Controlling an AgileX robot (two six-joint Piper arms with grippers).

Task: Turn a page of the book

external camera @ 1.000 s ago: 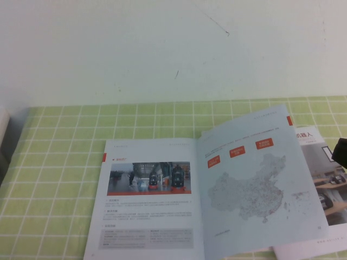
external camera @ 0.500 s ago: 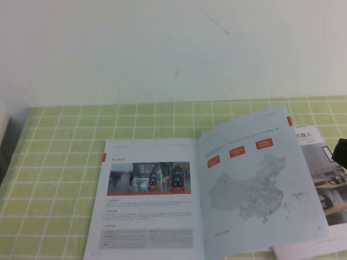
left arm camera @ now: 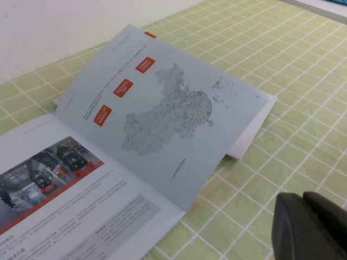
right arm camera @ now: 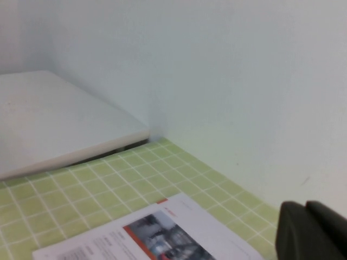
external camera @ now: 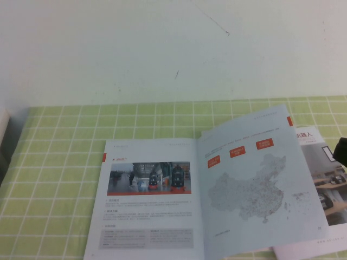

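The book (external camera: 200, 200) lies open on the green checked cloth. Its left-hand leaf, the page (external camera: 149, 206), lies flat and shows its back, with a wide red-banded photo. The right-hand leaf with the grey dotted map (external camera: 257, 189) arches slightly up. The book also shows in the left wrist view (left arm camera: 157, 124) and the right wrist view (right arm camera: 157, 233). My right gripper (external camera: 342, 151) sits at the right edge, beside the book, shut and empty; it also shows in its wrist view (right arm camera: 306, 208). My left gripper (left arm camera: 303, 199) is shut and empty above bare cloth near the map leaf's corner.
Another booklet with an office and robot photo (external camera: 325, 179) lies under the book's right edge. A white flat slab (right arm camera: 59, 124) rests at the table's left end by the wall. The white wall (external camera: 173, 49) runs close behind the book.
My right gripper has stayed at the right edge of the high view. The book and its leaves have not moved.
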